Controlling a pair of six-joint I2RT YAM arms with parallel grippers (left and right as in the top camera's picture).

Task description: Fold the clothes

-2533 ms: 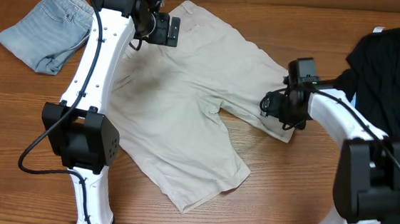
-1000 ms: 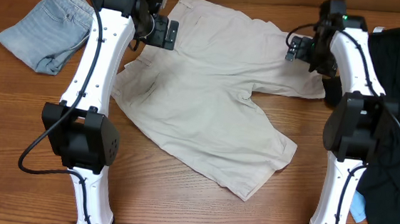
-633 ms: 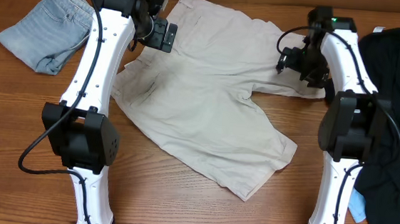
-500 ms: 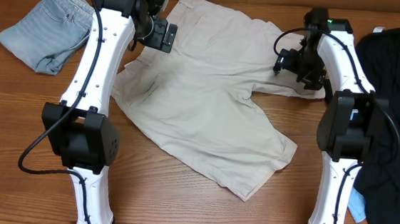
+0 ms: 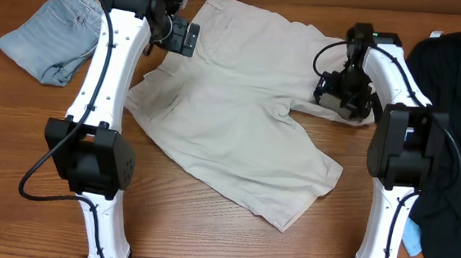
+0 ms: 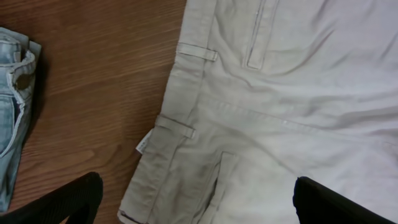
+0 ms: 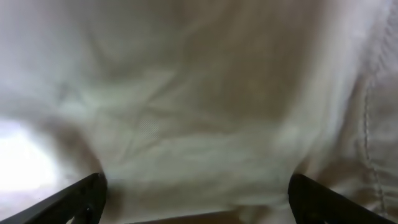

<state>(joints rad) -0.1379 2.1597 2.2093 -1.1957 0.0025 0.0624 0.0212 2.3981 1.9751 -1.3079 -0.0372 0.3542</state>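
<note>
My left gripper (image 5: pixel 185 37) has its jaws spread wide and holds nothing, above the waistband (image 6: pixel 180 127) of the khaki shorts (image 5: pixel 231 121). My right gripper (image 5: pixel 338 93), jaws likewise spread, sits low over the shorts' farther leg near its hem; contact cannot be confirmed.

The shorts lie flat on the counter (image 5: pixel 15 145). Their long axis runs diagonally, waistband at far left, legs pointing right and near-right.

The white tag (image 6: pixel 142 144) on the waistband edge shows no legible writing.

A light-blue garment (image 5: pixel 53 28) lies left of the shorts and a black garment (image 5: pixel 457 81) lies right of them.
</note>
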